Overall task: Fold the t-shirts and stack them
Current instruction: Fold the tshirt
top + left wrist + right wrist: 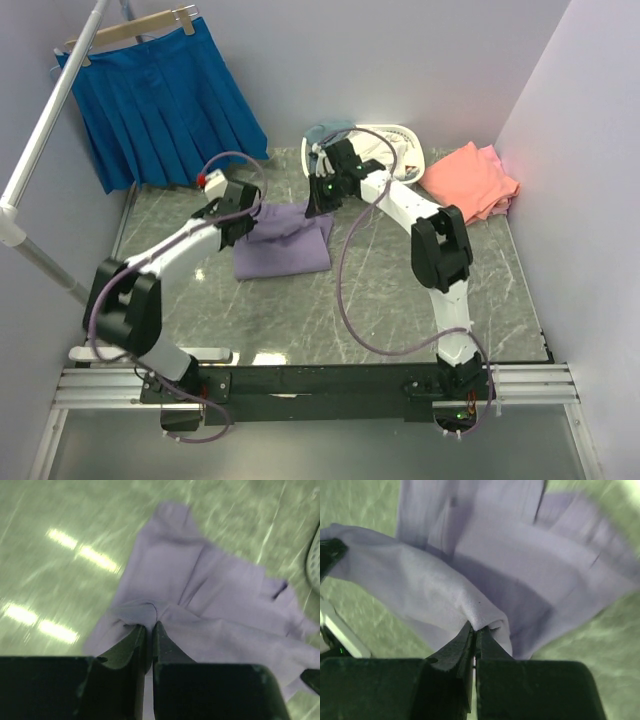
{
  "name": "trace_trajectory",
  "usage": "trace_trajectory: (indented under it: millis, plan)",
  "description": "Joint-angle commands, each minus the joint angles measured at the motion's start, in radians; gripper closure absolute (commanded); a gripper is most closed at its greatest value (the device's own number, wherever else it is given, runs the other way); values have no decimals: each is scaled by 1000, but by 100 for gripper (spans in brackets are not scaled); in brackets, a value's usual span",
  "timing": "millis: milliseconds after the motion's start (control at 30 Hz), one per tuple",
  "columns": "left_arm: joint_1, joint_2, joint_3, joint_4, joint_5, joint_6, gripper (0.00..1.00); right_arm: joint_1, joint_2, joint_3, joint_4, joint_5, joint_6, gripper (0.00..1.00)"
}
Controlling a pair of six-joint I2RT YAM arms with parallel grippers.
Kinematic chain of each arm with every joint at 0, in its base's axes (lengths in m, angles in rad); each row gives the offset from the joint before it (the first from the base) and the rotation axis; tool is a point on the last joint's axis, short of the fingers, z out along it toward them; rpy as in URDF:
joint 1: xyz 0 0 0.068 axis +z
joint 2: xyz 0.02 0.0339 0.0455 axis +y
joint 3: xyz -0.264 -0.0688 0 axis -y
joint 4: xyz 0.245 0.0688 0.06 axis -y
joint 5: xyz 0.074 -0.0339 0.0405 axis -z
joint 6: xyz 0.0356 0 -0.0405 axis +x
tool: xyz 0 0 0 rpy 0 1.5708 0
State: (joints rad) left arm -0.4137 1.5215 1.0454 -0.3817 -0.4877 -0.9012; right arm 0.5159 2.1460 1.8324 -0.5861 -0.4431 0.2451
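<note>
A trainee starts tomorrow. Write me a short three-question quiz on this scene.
1. Fill in: the skirt hangs on a wooden ____.
2. True or false: the coral tees lie to the right of the basket.
3. What do the right fingers grip? A skirt, B purple tee, C basket.
Key: 1 hanger; 2 true; 3 B.
</note>
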Motion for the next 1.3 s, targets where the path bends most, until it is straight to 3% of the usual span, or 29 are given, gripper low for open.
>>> trace_trajectory:
  millis: [0, 200, 233, 267, 367, 400, 433, 467, 500, 700, 833, 900, 1067, 1267]
  plan:
    - [55, 144, 136, 153, 70, 120, 96, -39, 107, 191, -66, -13, -18, 100]
    - [110, 336, 278, 175, 139, 176, 88, -59, 236, 392, -138, 79, 6, 100]
    - [121, 357, 307, 178, 152, 186, 84, -60, 241, 395, -133, 92, 25, 100]
    - [127, 377, 321, 188, 161, 191, 62, -62, 242, 392, -127, 119, 32, 100]
    - [144, 440, 364, 220, 189, 215, 57, -62, 215, 325, -72, 176, 57, 100]
    - [148, 463, 372, 230, 196, 223, 35, -62, 195, 311, -64, 204, 63, 64]
    - [160, 471, 395, 228, 202, 228, 24, -60, 181, 279, -58, 233, 74, 49]
    - [165, 473, 400, 230, 193, 229, 15, -59, 163, 254, -29, 257, 75, 19]
    - [170, 461, 397, 248, 181, 229, 1, -59, 114, 225, -14, 297, 72, 0]
    - [196, 294, 357, 251, 146, 258, 1, -60, -107, -18, 118, 343, 42, 0]
    - [194, 163, 262, 253, 250, 248, 1, -54, -124, -41, 100, 151, 37, 0]
    - [194, 112, 214, 274, 384, 234, 0, -42, -101, -28, 84, 77, 39, 0]
    - [193, 126, 125, 334, 601, 217, 1, -8, -35, -16, 185, -159, 111, 0]
    - [193, 232, 91, 438, 741, 219, 1, 6, 55, 5, 267, -213, 172, 0]
